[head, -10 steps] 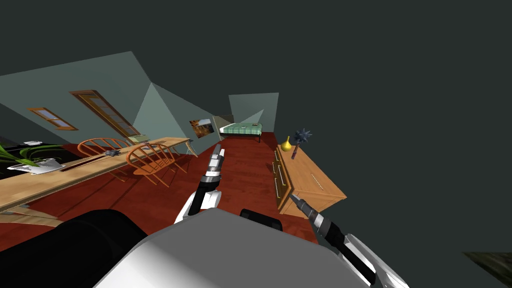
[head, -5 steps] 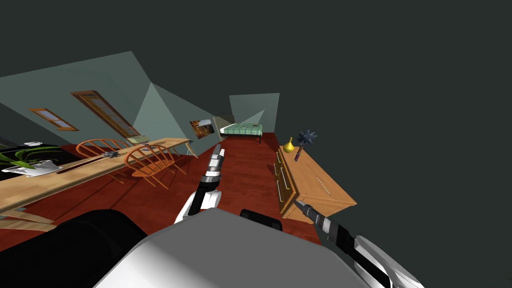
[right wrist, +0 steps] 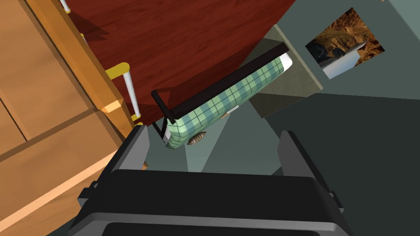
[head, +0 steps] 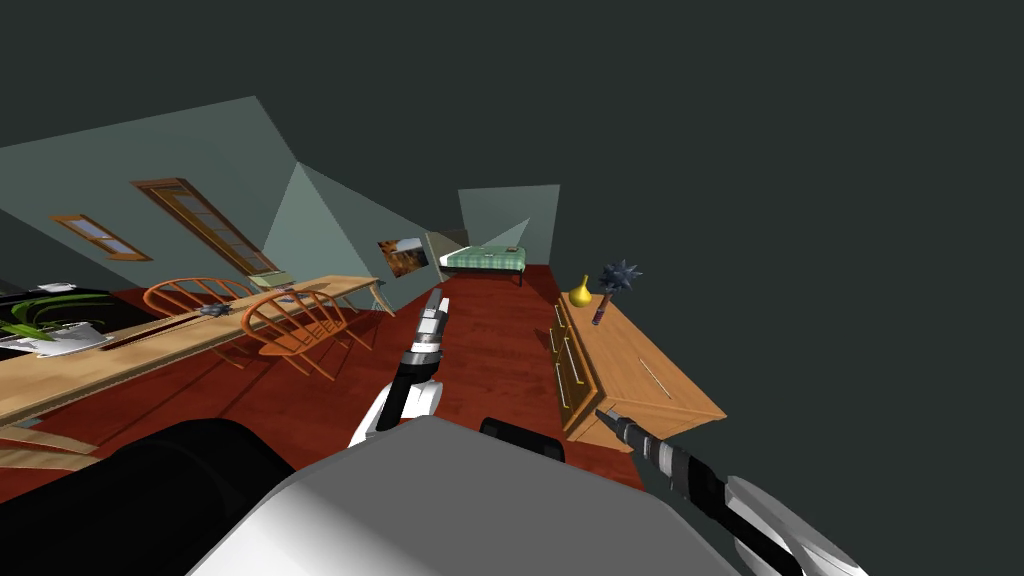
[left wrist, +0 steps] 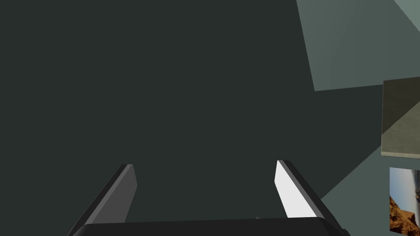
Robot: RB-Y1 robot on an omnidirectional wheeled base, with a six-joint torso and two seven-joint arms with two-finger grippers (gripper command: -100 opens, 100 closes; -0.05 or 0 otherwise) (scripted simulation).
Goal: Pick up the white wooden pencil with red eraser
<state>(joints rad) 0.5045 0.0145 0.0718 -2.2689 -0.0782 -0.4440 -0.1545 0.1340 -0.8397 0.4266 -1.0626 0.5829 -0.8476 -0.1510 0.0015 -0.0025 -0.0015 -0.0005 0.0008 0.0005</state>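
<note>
The thin pale pencil (head: pixel 656 379) is seen lying on the wooden dresser (head: pixel 615 345), just beyond the right gripper (head: pixel 606 414), whose fingers are spread wide. The left gripper (left wrist: pixel 205 190) is spread wide too.

Red floor (head: pixel 500 350); wooden dresser (head: pixel 630 372) opposite a long table (head: pixel 120 355) (two chairs (head: pixel 290 322) beside it); checked bed (head: pixel 485 259) beyond.
</note>
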